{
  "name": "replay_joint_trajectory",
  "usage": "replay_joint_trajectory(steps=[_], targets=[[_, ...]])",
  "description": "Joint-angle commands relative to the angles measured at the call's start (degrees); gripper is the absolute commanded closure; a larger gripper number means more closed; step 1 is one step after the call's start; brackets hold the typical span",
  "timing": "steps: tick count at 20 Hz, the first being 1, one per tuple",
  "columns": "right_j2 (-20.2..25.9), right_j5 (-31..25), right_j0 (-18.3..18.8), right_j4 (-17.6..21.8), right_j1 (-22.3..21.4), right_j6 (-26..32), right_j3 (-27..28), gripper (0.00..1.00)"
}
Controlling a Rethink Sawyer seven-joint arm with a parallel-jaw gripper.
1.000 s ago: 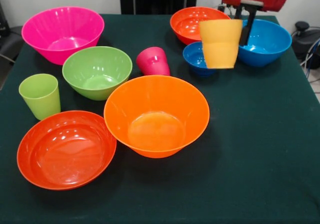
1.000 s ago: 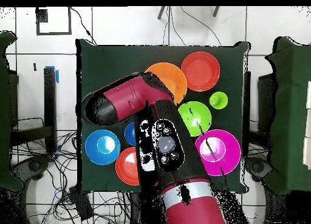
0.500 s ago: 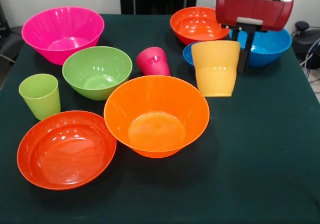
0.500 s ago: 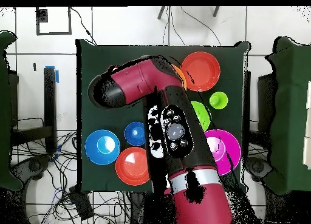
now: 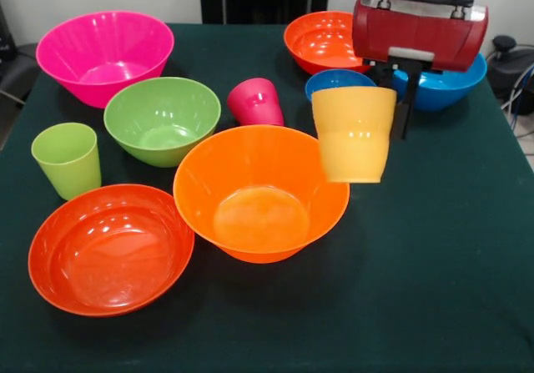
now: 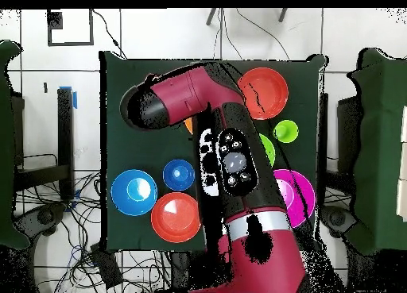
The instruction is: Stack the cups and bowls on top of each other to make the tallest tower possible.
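Note:
My gripper (image 5: 390,96) is shut on the rim of the yellow-orange cup (image 5: 354,133), which hangs upright in the air over the right rim of the big orange bowl (image 5: 260,191). The red-pink cup (image 5: 255,102) sits behind that bowl and the lime green cup (image 5: 67,158) stands at the left. Other bowls lie around: big pink (image 5: 104,54), green (image 5: 162,118), a shallow red-orange one (image 5: 110,248) in front, another red-orange (image 5: 321,39) at the back, small dark blue (image 5: 334,82) and light blue (image 5: 446,88). In the overhead view the arm (image 6: 230,159) hides the gripper and the cup.
All bowls and cups but the held yellow-orange cup stand singly on the dark green table (image 5: 434,273). The overhead view shows the light blue bowl (image 6: 133,191), dark blue bowl (image 6: 179,175) and two red-orange bowls (image 6: 176,217) (image 6: 262,92) beside the arm.
The gripper has carried the yellow-orange cup from above the small dark blue bowl toward the table's front, to the right rim of the big orange bowl.

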State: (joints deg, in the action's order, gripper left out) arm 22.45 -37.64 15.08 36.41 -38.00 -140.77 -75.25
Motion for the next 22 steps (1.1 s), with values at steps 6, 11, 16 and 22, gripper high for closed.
replay_joint_trajectory(steps=[6,11,16,22], targets=[[1.14,-7.23,1.63,4.80,6.55,20.17,-0.95,1.00],[3.33,-15.32,3.81,-0.52,9.86,23.17,0.50,1.00],[4.56,-18.40,5.33,-2.93,12.24,24.21,1.35,1.00],[5.18,-19.66,6.11,-4.57,13.38,24.35,1.79,1.00]])
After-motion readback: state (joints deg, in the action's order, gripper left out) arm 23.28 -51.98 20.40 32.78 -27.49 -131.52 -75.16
